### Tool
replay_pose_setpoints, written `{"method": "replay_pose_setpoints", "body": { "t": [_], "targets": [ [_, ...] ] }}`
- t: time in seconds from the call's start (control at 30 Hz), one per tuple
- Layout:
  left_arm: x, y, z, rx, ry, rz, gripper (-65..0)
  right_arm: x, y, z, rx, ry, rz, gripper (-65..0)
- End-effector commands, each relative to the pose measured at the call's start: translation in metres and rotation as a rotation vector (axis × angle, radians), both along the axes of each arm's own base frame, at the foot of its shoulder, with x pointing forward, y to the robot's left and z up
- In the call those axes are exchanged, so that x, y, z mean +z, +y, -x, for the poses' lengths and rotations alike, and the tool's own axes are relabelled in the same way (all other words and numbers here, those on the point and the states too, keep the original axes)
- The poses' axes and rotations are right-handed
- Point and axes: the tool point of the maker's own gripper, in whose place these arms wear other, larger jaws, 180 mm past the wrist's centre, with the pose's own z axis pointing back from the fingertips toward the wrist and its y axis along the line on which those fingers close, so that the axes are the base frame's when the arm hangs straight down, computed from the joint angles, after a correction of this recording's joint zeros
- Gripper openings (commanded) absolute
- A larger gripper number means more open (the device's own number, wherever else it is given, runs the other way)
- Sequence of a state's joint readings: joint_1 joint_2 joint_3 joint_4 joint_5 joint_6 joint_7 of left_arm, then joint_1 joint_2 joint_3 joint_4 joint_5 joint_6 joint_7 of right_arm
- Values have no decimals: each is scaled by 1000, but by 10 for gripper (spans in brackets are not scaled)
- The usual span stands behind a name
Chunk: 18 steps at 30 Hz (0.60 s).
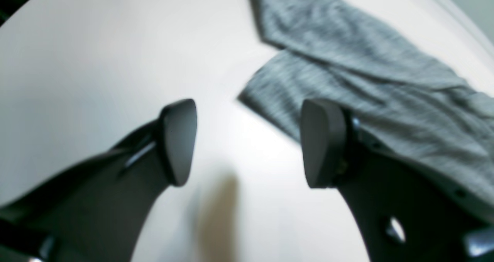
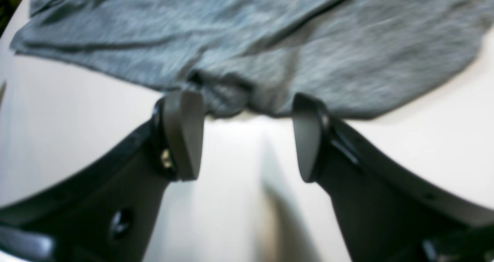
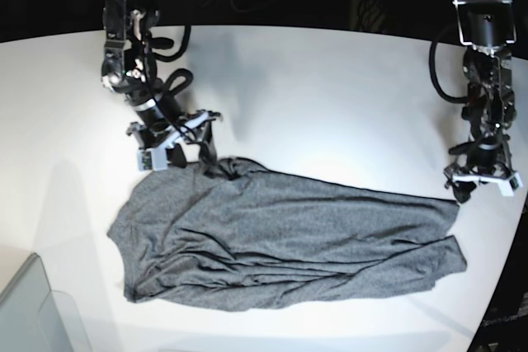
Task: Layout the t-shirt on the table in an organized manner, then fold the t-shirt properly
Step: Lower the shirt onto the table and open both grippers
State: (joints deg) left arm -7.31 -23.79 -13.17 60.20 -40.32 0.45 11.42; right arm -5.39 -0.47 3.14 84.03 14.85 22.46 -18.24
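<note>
Your right arm reaches down from the far edge of the table and leans toward the t-shirt, its wrist bent so the right gripper sits at the shirt's upper corner. Your left arm hangs almost straight down near the table's curved edge, with the left gripper low beside the shirt's other end. Both claws are released, jaws partly open with only bare white table between them. In the right wrist view a bunched fold of cloth lies just past the fingertips; contact there is hard to judge. The shirt lies spread but wrinkled across the near half of the table. Both wrist views are blurred, and a translucent bin corner is cut off at the frame edge.
</note>
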Motion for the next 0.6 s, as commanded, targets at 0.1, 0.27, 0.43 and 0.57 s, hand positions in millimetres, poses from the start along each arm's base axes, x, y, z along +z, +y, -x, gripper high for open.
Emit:
{"method": "replay_pose_setpoints", "body": {
  "t": [0.1,0.27,0.43,0.57],
  "targets": [
    [13,10,4,9,-38,-18,-243,-6,21,-5,49,5,-25,-281],
    [15,12,21,9,-42,-32,-243,-31,21,-16,14,81,-19,-281],
    [18,32,40,66,-48,-38,-243,-41,33,-28,32,114,-9,-281],
    [15,35,43,69,-40,-40,-243,-42,46,-28,70,118,-3,-282]
  ]
}}
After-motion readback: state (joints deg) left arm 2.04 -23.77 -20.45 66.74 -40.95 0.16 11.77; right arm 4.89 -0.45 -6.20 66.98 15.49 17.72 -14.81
